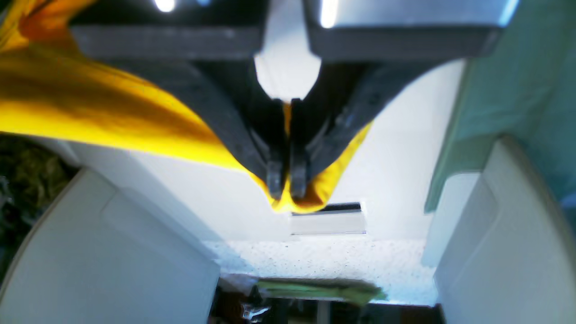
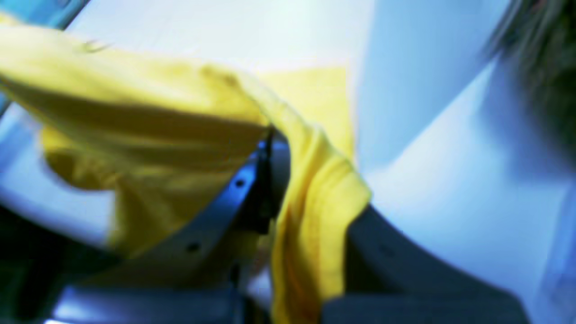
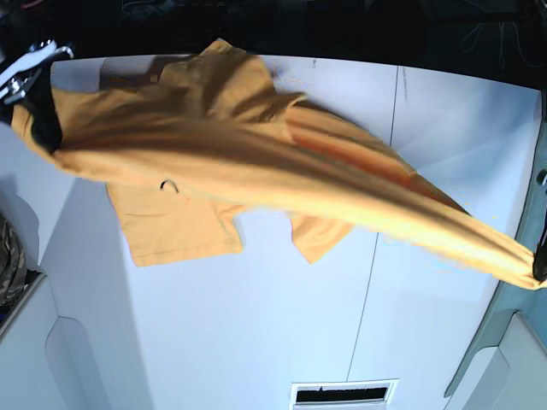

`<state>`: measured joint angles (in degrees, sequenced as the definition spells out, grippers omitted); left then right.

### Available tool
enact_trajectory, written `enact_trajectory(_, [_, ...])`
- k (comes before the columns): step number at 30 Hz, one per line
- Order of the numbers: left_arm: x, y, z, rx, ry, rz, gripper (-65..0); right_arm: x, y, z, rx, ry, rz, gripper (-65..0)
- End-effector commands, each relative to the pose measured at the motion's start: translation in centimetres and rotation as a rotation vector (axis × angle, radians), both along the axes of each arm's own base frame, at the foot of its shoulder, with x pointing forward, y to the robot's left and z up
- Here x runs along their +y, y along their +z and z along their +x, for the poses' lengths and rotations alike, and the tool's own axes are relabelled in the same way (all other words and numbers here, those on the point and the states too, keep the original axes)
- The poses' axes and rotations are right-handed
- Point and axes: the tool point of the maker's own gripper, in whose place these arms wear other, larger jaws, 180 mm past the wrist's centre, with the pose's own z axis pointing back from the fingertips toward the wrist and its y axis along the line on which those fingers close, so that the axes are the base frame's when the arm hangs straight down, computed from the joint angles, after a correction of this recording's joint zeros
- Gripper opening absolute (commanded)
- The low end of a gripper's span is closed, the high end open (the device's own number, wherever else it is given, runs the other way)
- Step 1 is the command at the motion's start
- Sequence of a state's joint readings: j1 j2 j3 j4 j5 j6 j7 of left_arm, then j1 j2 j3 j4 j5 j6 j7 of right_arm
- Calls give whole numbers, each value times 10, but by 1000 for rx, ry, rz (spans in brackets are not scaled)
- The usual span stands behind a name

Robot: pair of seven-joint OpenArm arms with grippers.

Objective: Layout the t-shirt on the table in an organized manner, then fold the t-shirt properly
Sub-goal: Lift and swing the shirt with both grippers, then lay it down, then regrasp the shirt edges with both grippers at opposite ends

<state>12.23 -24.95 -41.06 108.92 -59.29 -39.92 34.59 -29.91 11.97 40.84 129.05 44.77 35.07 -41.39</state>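
The orange-yellow t-shirt (image 3: 256,162) hangs stretched in the air between my two grippers, blurred along its span. Its lower part and a sleeve (image 3: 175,226) lie on the white table (image 3: 256,342). At the table's far left corner in the base view, my right gripper (image 3: 38,107) is shut on one end of the cloth. In the right wrist view the t-shirt (image 2: 157,112) drapes over the right gripper (image 2: 306,180). At the base view's right edge my left gripper (image 3: 539,256) holds the other end. The left gripper (image 1: 286,189) is shut on a fold of the t-shirt (image 1: 90,103).
A dark slot in a white frame (image 3: 342,394) sits at the table's near edge. White curved panels (image 3: 51,359) flank the lower left, and a teal surface (image 1: 517,90) stands on the left arm's side. A mottled dark object (image 3: 10,256) is at the left edge.
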Motion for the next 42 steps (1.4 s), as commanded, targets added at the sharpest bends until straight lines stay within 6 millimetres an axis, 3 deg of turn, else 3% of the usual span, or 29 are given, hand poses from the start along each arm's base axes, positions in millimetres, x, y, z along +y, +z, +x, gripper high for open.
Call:
enact_trajectory(1, [-3,18,11,-77,-17,-7,-650,-9,14,18,-77,-23,-3,-650])
enact_trajectory(6, [-29,-17,84,-37,-77,29,-650,-51,4,95,-158,-111,10,-650])
enact_trajectory(11, [-43,-24,153,-36,-82,46,-650,-78,4,184,-182,-178,67,-650])
enact_trajectory(17, [-47,-54,204,84,-56,74,-631,-94,-1,262,-139,-234,179,-650])
enact_trajectory(20, [-52,-89,213,195,-70,58,-343,-86,-16,285,-73,-230,259,-282])
enact_trajectory(21, [-55,-101,212,229,-76,57,-290,-82,-25,287,-43,-224,271,-194])
enact_trajectory(25, [-63,-144,194,344,-111,74,-280,-67,-66,273,107,-190,265,-197])
enact_trajectory(30, [-77,-176,163,452,-183,-12,-281,-56,-105,235,188,-176,360,-203])
enact_trajectory(37, [-105,-212,108,504,-243,-71,-281,-24,-184,151,348,-175,413,-203])
enact_trajectory(42, [-150,-222,102,510,-292,-149,-280,-6,-201,142,317,-219,429,-203])
